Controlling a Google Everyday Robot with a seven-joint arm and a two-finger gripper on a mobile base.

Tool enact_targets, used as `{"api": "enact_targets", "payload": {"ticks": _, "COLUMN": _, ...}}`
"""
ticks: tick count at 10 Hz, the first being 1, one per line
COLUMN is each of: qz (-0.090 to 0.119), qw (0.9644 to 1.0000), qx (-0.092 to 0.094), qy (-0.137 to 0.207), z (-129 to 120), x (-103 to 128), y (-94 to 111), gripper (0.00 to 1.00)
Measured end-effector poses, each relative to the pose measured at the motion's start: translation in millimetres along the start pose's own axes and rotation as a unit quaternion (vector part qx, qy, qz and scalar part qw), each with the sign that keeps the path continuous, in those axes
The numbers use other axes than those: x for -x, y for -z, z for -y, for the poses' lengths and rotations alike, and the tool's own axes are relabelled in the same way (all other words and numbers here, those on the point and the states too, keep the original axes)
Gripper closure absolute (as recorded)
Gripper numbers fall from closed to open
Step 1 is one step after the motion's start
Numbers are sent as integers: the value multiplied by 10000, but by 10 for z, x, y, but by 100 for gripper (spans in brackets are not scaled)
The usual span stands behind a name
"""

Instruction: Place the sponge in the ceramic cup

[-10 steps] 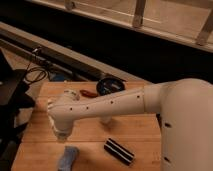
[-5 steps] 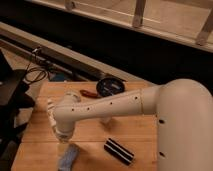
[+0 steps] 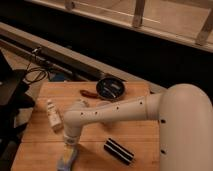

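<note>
The sponge point(image 3: 67, 161), a small blue-grey pad, lies at the near left of the wooden table point(image 3: 140, 132), partly cut off by the picture's lower edge. My gripper point(image 3: 70, 144) points down at a slant, right above the sponge's far end, and hides that end. The ceramic cup point(image 3: 54, 118), pale and whitish, stands on the table behind my forearm, partly hidden. My arm reaches in from the right across the table's middle.
A dark round pan point(image 3: 111, 88) sits at the table's back, with its red-brown handle pointing left. A black block with white stripes point(image 3: 119, 150) lies right of the sponge. Cables point(image 3: 31, 75) and dark equipment point(image 3: 10, 100) lie off the left edge.
My gripper has dropped toward the sponge and moved slightly nearer the table's front edge. The sponge, the cup and the other objects have stayed where they were.
</note>
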Motion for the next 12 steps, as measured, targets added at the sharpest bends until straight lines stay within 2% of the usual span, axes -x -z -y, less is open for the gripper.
{"api": "enact_targets", "payload": {"ticks": 2, "qz": -4, "qw": 9997, "qx": 226, "qy": -53, "z": -59, "x": 2, "y": -157, "gripper": 26}}
{"api": "enact_targets", "payload": {"ticks": 3, "qz": -40, "qw": 9996, "qx": 274, "qy": -23, "z": -83, "x": 11, "y": -204, "gripper": 30}}
{"api": "enact_targets", "payload": {"ticks": 4, "qz": -41, "qw": 9997, "qx": 241, "qy": -47, "z": -53, "x": -16, "y": -170, "gripper": 37}}
{"api": "enact_targets", "payload": {"ticks": 8, "qz": -52, "qw": 9997, "qx": 237, "qy": -62, "z": -34, "x": -17, "y": -128, "gripper": 80}}
{"api": "enact_targets", "payload": {"ticks": 10, "qz": -55, "qw": 9997, "qx": 240, "qy": -66, "z": -37, "x": -22, "y": -123, "gripper": 97}}
{"api": "enact_targets", "payload": {"ticks": 11, "qz": -126, "qw": 9994, "qx": 312, "qy": -66, "z": -101, "x": -79, "y": -150, "gripper": 100}}
{"api": "enact_targets", "payload": {"ticks": 12, "qz": -88, "qw": 9997, "qx": 244, "qy": -49, "z": -60, "x": -47, "y": -119, "gripper": 100}}
